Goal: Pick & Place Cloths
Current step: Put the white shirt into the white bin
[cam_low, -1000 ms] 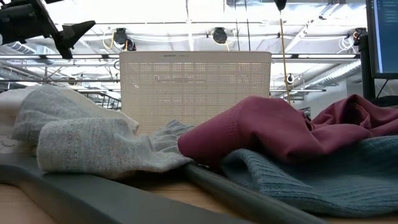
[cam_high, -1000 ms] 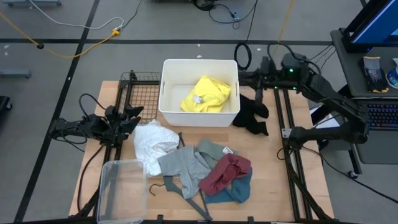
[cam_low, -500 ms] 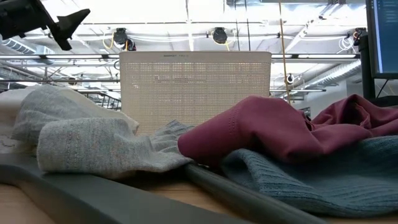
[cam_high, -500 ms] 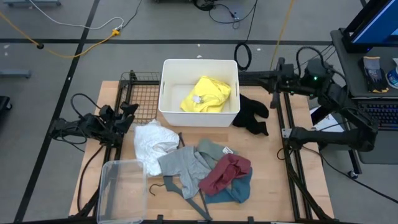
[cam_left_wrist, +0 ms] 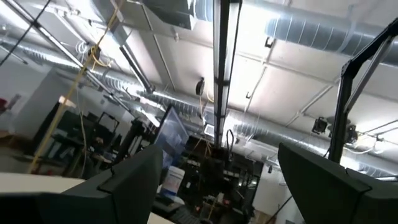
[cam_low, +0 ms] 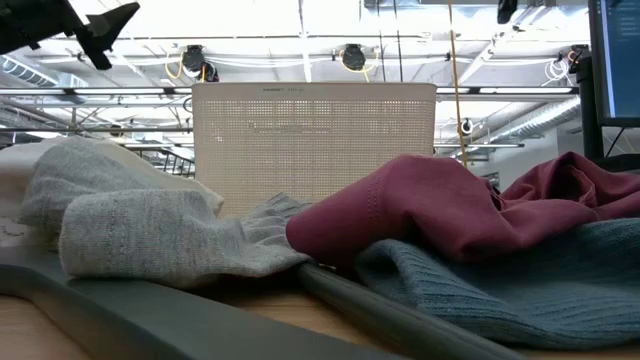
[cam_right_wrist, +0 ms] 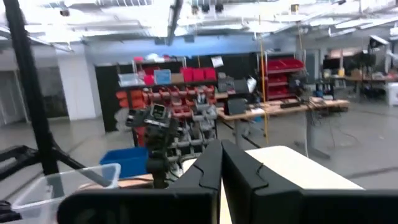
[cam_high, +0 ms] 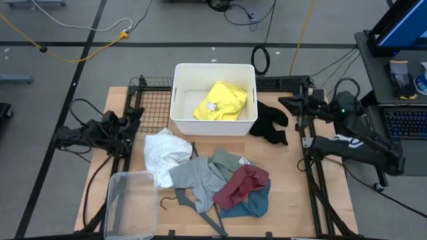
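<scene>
The yellow cloth [cam_high: 220, 100] lies in the white bin [cam_high: 180, 100]. The black cloth [cam_high: 270, 123] lies on the table against the bin's right side. The white cloth [cam_high: 163, 150], grey cloth [cam_high: 197, 177], sage-green cloth [cam_high: 227, 160], maroon cloth [cam_high: 241, 185] and teal cloth [cam_high: 257, 203] lie in a heap on the table near the front. My left gripper [cam_high: 135, 119] is open and empty at the table's left edge, raised and tipped up; it also shows in its wrist view [cam_left_wrist: 217, 186]. My right gripper [cam_high: 285, 102] is shut and empty, right of the black cloth, and shows in its wrist view [cam_right_wrist: 221, 171].
A clear plastic tub [cam_high: 130, 200] stands at the front left. A black wire rack [cam_high: 150, 100] lies left of the bin. A thin grey hanger [cam_high: 200, 203] lies under the heap. Bare wood shows at the table's front right [cam_high: 300, 200].
My right gripper has drawn back from beside the bin's far right corner toward the table's right edge and a little nearer. My left gripper has drawn back slightly toward the table's left edge and risen. The cloths have not moved.
</scene>
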Motion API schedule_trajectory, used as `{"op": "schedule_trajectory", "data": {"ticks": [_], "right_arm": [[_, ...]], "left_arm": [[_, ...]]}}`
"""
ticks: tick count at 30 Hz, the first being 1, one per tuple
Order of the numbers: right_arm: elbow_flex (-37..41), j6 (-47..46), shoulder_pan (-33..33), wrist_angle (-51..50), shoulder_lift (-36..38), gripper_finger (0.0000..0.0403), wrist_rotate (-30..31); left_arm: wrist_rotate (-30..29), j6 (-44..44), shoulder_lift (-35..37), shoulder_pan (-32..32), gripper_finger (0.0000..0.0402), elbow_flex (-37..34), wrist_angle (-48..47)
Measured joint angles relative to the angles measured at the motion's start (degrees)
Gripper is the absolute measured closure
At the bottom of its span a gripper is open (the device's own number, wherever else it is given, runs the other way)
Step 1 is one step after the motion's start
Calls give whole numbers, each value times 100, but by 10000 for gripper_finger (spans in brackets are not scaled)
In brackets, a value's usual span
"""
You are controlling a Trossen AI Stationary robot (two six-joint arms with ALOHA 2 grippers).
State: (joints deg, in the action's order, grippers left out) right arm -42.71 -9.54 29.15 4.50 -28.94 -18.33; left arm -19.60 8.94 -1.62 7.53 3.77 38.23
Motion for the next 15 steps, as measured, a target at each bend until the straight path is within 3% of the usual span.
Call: {"op": "schedule_trajectory", "data": {"ticks": [6,15], "right_arm": [[475,-15,0,5,553,402,7],[833,135,0,102,928,402,36]], "left_arm": [[-179,291,-514,2,78,693,-1398],[-291,1314,-2225,2,78,2320,-3833]]}}
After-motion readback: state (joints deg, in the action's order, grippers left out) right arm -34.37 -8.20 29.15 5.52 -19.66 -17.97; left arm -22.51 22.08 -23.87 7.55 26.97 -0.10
